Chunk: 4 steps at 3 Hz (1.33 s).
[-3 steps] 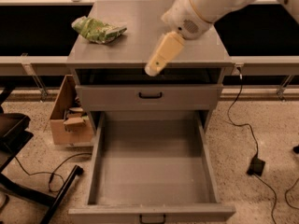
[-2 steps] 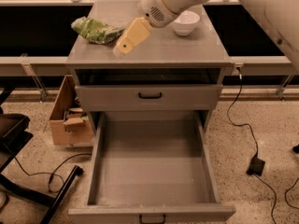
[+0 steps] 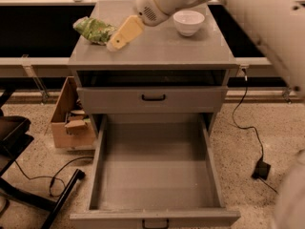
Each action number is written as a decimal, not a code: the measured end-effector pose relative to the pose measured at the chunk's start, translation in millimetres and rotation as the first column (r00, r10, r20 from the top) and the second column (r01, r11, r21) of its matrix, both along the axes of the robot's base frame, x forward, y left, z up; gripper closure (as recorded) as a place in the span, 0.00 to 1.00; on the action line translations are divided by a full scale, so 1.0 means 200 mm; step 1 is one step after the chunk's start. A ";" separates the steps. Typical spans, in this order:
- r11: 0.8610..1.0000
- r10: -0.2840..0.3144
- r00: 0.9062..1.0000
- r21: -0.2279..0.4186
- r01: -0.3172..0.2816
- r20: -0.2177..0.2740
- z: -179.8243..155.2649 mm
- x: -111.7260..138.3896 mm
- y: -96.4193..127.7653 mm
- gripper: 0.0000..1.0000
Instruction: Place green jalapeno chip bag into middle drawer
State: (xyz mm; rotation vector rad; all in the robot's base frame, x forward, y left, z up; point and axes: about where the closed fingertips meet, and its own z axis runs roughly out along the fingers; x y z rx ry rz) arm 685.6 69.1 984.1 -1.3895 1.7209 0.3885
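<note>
The green jalapeno chip bag (image 3: 93,30) lies crumpled at the back left of the grey cabinet top (image 3: 157,49). My gripper (image 3: 114,44), cream-coloured, hangs from the white arm (image 3: 162,1) just right of the bag, with its tip well above the cabinet top and clear of the bag. The middle drawer (image 3: 155,175) is pulled fully out below, and its flat grey tray holds nothing. Its small black handle (image 3: 155,223) shows at the front edge.
A white bowl (image 3: 188,22) stands at the back right of the cabinet top. A closed drawer front with a black handle (image 3: 153,98) sits above the open drawer. A cardboard box (image 3: 71,120), a black chair base (image 3: 33,197) and a cable with adapter (image 3: 261,169) lie on the floor.
My gripper has swung left across the cabinet top, from above the middle of the front edge to beside the chip bag. The white bowl has come into view behind the arm.
</note>
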 end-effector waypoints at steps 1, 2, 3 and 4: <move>0.997 -0.033 0.999 0.070 0.031 0.026 -0.05 0.31 0.14 0.00; 0.988 -0.096 0.995 0.127 0.090 0.041 -0.03 0.67 0.34 0.00; 0.981 -0.149 0.989 0.133 0.144 0.025 -0.05 0.82 0.43 0.00; 0.968 -0.217 0.973 0.114 0.224 -0.075 -0.23 0.95 0.53 0.00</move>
